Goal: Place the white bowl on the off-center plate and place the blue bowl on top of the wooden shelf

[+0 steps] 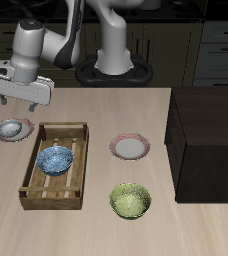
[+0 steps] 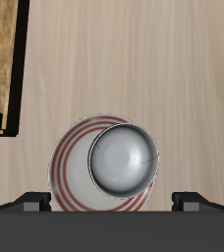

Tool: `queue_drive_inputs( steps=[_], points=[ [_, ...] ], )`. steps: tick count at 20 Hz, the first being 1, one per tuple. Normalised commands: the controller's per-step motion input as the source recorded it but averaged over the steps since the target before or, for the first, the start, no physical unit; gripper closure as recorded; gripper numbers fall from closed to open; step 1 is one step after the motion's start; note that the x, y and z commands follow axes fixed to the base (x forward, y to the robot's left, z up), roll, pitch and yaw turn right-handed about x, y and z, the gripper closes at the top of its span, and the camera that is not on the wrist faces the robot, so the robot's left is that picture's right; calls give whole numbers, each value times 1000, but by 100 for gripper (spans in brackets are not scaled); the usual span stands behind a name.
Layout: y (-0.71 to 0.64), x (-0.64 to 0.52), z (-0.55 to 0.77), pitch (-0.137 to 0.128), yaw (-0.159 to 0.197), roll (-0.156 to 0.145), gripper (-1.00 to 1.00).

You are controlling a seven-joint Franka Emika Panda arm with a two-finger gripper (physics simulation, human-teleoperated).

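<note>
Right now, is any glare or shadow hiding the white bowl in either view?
Wrist view: the plain white-grey bowl has a soft highlight, sharp edges, sitting on the pink-rimmed plate. Exterior view: bowl small, fully visible beneath the tool, no glare.

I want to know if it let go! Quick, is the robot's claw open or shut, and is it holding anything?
Gripper: open, holding nothing; the white bowl sits on the off-center plate below it.

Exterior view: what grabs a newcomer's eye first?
The big dark brown boxy wooden shelf at the table's edge dominates. The gripper hangs over the plain white-grey bowl, which sits on a red-rimmed plate. The blue speckled bowl lies inside the light slatted crate.
</note>
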Motion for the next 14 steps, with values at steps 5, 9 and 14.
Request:
queue_drive_inputs(
  steps=[5, 9, 14],
  points=[
    [46, -103, 344, -22, -23, -30, -100],
    [164, -223, 563, -35, -18, -9, -100],
    [-40, -50, 348, 4, -44, -44, -100]
  ],
)
